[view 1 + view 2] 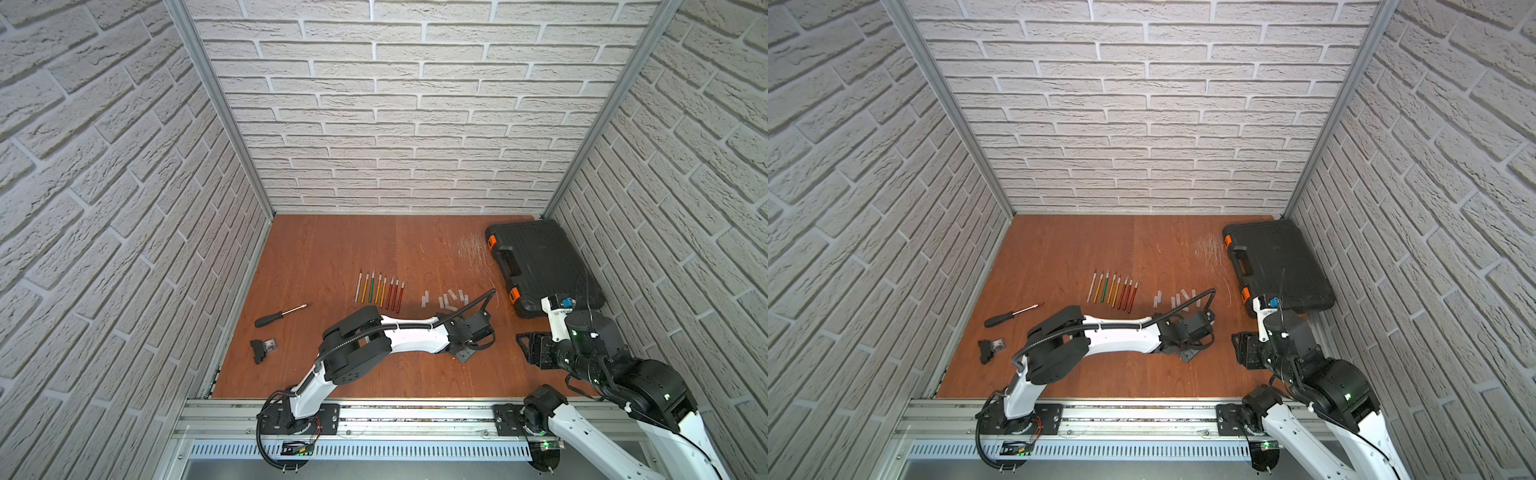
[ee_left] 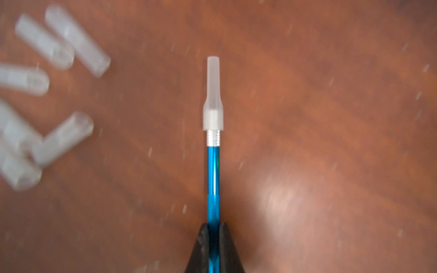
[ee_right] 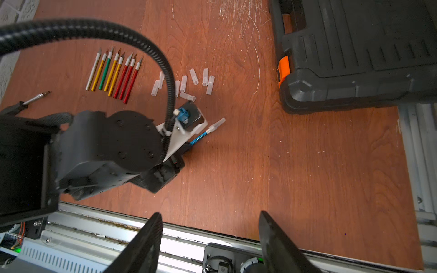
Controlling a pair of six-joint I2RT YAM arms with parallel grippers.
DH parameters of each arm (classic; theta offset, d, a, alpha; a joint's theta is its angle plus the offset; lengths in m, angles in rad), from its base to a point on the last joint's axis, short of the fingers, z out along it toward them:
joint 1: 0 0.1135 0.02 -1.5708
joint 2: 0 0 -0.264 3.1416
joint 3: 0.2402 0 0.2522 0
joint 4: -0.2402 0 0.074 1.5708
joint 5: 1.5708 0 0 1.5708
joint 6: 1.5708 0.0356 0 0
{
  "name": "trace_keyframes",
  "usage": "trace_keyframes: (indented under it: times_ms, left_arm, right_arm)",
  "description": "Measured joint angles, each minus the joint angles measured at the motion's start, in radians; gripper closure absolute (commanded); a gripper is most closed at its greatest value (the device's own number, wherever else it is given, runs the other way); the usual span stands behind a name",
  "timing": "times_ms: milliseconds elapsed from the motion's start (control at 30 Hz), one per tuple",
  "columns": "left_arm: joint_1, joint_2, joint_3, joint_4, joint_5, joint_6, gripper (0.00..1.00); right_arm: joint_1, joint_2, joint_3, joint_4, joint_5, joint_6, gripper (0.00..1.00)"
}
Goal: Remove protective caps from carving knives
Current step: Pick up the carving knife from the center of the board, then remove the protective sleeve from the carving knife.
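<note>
We count eight uncapped carving knives (image 3: 113, 73) in a row well apart from the black case (image 3: 354, 59), with eight loose protective caps (image 3: 183, 84) between row and case. A ninth, the blue knife (image 2: 213, 175), has a translucent cap (image 2: 212, 94) on its tip and is pinched by its handle in the left gripper (image 2: 214, 227), near the loose caps. Only the wrist views show it. The right gripper (image 3: 210, 214) has its jaws parted and holds nothing.
</note>
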Motion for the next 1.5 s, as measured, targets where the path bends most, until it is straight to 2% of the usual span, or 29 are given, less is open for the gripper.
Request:
trace_keyframes:
  times_ms: [267,667,767,1033,1233,1500]
  left_arm:
    - [0.043,-0.243,-0.266,0.182,0.067,-0.184,0.94]
    - [0.184,-0.488,-0.671,0.697,0.236,-0.492,0.93]
    - [0.205,-0.504,-0.708,0.768,0.263,-0.536,0.93]
    - [0.209,-0.524,-0.764,0.918,0.328,-0.602,0.93]
    - [0.21,-0.529,-0.79,0.965,0.344,-0.623,0.93]
    - [0.21,-0.543,-0.8,0.978,0.354,-0.629,0.93]
  right_arm:
    - [0.0,0.014,-0.121,0.135,-0.077,0.089,0.51]
    - [0.0,0.18,-0.399,0.55,-0.365,0.194,0.59]
    - [0.0,0.219,-0.441,0.681,-0.418,0.225,0.63]
    - [0.001,0.418,-0.474,0.994,-0.522,0.275,0.65]
    - [0.001,0.5,-0.474,1.12,-0.543,0.292,0.68]
    - [0.001,0.567,-0.473,1.186,-0.544,0.292,0.76]
